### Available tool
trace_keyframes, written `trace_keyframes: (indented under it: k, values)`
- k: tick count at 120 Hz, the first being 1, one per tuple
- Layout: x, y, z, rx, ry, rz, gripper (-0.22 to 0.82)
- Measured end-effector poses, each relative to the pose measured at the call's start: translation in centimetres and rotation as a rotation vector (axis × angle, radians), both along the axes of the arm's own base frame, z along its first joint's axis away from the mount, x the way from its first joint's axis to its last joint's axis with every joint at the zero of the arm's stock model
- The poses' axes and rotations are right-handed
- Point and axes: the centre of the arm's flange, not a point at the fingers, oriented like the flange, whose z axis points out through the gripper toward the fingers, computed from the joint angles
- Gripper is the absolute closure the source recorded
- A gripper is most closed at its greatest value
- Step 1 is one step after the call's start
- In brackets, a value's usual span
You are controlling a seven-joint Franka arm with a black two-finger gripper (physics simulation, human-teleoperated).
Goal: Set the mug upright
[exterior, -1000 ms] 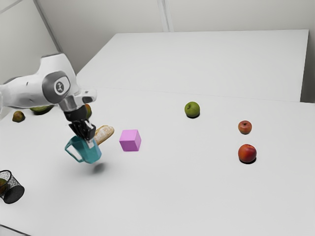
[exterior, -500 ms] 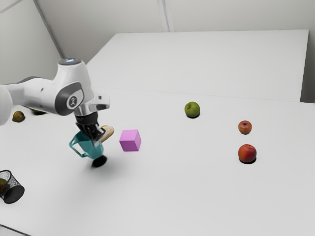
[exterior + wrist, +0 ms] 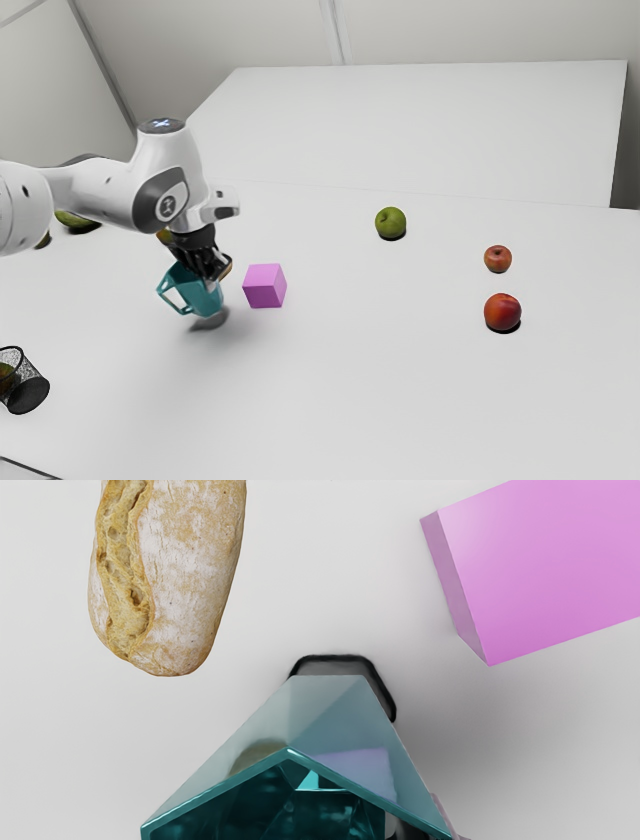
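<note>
exterior view: the pincer (image 3: 210, 281) pinches the teal mug (image 3: 200, 298) by its wall, holding it tilted just above the counter (image 3: 350, 380). set down at this slant, it could catch on its base edge and topple on release. against the earlier frame, it has shifted toward the exterior view's right, nearer the pink cube (image 3: 264, 287).

The mug (image 3: 340, 710) is teal, darker inside, with paler facets. Golden-brown crust and floury white mottle the bread loaf (image 3: 185, 570). The cube (image 3: 264, 287) is pinkish violet, the apple (image 3: 390, 222) green, the gripper (image 3: 211, 284) black, the wire-mesh basket (image 3: 31, 393) black, the arm (image 3: 165, 160) white and grey, the table (image 3: 370, 400) pale grey-white.
</note>
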Motion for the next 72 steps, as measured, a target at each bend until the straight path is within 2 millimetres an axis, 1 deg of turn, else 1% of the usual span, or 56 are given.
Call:
trace_keyframes:
  k: [38,56,72]
  values:
    - [1.9,-0.6,-0.7,0.008,-0.007,0.024,0.78]
    - [2.3,-0.8,-0.7,0.010,-0.012,0.030,0.78]
    - [2.8,-0.7,-1.1,0.012,-0.010,0.039,0.78]
